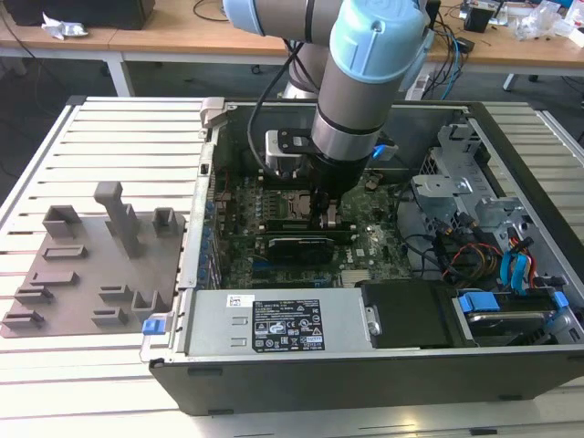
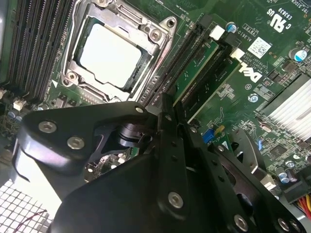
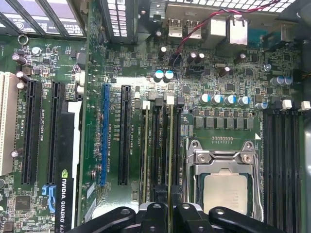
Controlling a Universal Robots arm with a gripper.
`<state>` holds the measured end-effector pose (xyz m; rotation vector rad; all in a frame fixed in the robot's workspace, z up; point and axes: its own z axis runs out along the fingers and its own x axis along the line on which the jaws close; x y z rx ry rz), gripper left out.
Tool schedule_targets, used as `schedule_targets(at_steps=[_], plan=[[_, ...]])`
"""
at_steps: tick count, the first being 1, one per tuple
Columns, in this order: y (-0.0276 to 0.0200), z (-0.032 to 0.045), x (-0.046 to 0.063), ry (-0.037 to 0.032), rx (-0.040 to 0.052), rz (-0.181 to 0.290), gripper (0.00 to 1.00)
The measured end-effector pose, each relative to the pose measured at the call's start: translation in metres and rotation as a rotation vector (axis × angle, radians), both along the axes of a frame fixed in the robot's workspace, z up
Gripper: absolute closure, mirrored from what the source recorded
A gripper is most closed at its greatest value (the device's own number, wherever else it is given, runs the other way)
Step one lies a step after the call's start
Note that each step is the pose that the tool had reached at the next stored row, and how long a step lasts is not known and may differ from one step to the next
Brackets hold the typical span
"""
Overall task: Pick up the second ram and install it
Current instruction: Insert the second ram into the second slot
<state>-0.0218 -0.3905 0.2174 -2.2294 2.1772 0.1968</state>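
- While the gripper [image 3: 169, 209] hangs low inside the computer case [image 1: 365, 370], its fingers pinch the second ram [image 3: 170, 150].
- The stick stands edge-on in a memory slot [image 3: 157, 150] beside the CPU socket [image 3: 224, 182], directly below the closed fingertips.

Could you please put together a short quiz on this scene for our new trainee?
1. True or false: a cooler is mounted on the CPU socket.
2. What does the gripper close around? A: the graphics card. B: the second ram. C: the power supply.
3. Fill in the blank: the black memory slots on the socket's other side, away from the gripper, are ____.

Key: 1 false, the bare processor lid shows. 2 B. 3 empty.
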Motion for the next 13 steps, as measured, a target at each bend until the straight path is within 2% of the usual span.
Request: schedule_targets(at_steps=[5, 6, 7, 8, 9, 10, 11, 12, 13], plan=[[0.0013, -0.0025, 0.0, -0.0013, 0.0043, 0.0, 0.85], [0.0009, -0.0015, 0.0, -0.0003, 0.0015, 0.0, 0.79], [0.001, 0.0013, 0.0, -0.0003, 0.0011, 0.0, 0.79], [0.0014, 0.0095, 0.0, -0.0003, 0.001, 0.0, 0.79], [0.0055, 0.0267, 0.0, -0.0003, 0.0009, 0.0, 0.79], [0.0078, 0.0312, 0.0, -0.0003, 0.0009, 0.0, 0.8], [0.0094, 0.0334, 0.0, -0.0005, 0.0013, 0.0, 0.87], [0.013, 0.0393, 0.0, -0.0002, 0.0007, 0.0, 0.9], [0.0132, 0.0397, 0.0, -0.0004, 0.0003, 0.0, 0.9]])
